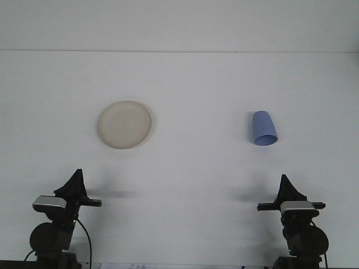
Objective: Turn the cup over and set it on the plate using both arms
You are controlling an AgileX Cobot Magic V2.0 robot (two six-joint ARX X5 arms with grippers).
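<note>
Initially, we see the blue cup [263, 128] lying on its side, well apart from the beige plate [124, 124]; our right gripper [285, 180], its opening indiscernible like the left gripper's [77, 175], should approach the cup's wall squarely.

Broad, flat, matte white table surface [185, 185] seen across nearly whole frame, near edge to far edge. Far edge marked by thin dark horizontal line. Plain pale grey-white wall [179, 25] seen beyond it, along top. Even, diffuse light cast throughout; soft faint shadows thrown on table near left and near right.
</note>
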